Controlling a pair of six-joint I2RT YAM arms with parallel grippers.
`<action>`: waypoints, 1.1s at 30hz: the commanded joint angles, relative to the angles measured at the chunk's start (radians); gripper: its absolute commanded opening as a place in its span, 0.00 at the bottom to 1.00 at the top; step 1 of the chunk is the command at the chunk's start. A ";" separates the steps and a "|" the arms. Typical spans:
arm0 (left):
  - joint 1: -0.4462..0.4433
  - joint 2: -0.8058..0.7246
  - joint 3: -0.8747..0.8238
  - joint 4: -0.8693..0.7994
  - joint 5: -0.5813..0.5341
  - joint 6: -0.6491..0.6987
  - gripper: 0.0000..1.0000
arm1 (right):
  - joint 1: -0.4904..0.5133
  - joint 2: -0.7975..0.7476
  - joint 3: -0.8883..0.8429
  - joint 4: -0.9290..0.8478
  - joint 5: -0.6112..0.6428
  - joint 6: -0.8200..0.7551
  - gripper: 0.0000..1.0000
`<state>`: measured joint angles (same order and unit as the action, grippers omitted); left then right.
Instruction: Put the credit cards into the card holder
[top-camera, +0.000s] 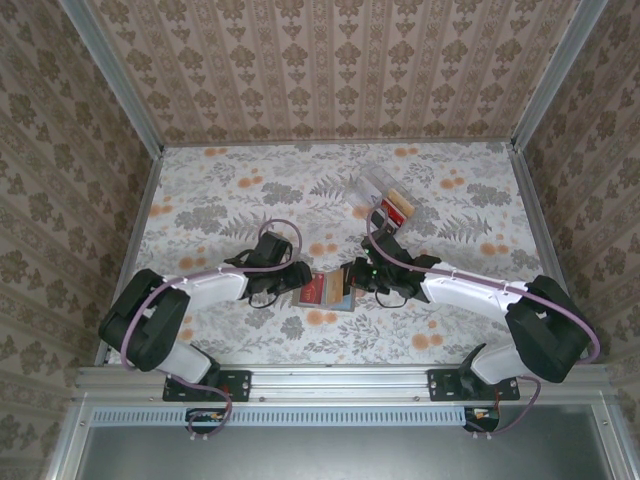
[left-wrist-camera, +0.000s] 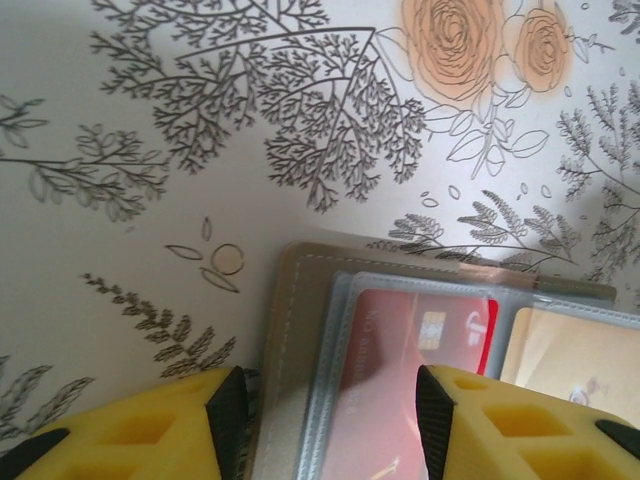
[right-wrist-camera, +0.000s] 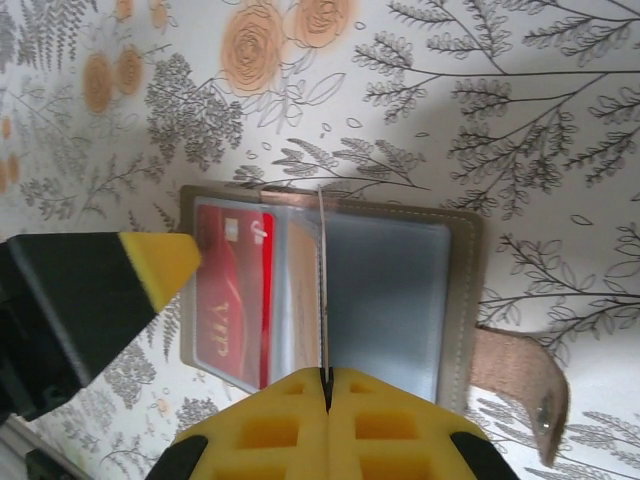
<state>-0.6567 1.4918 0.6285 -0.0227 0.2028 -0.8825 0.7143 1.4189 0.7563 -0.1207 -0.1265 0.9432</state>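
Card holder (right-wrist-camera: 462, 300) lies open, red card (right-wrist-camera: 230, 300) in its clear sleeve (right-wrist-camera: 292, 300). Left gripper (left-wrist-camera: 330, 400) spread wide over it; right gripper (right-wrist-camera: 325, 378) pinches a thin edge-on sheet (right-wrist-camera: 322, 280).

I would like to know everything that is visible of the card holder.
The card holder lies open and flat on the floral table. Its cover looks like taupe fabric with stitched edges, and a strap with a snap sticks out. Clear sleeves inside hold a red card. The right end effector pinches a thin sheet standing over its middle; the open left end effector straddles one edge.
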 joint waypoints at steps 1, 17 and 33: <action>-0.028 0.025 -0.019 0.076 0.050 -0.054 0.50 | 0.000 -0.006 0.032 0.055 -0.051 0.017 0.00; -0.044 -0.205 -0.075 -0.072 -0.189 -0.096 0.66 | -0.008 0.057 0.013 0.106 -0.063 0.050 0.00; -0.053 -0.036 0.013 0.013 -0.007 0.028 0.62 | -0.055 -0.021 -0.134 0.253 -0.155 0.104 0.00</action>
<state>-0.7013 1.4277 0.6067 -0.0288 0.1528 -0.8837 0.6624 1.4200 0.6289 0.0628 -0.2314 1.0290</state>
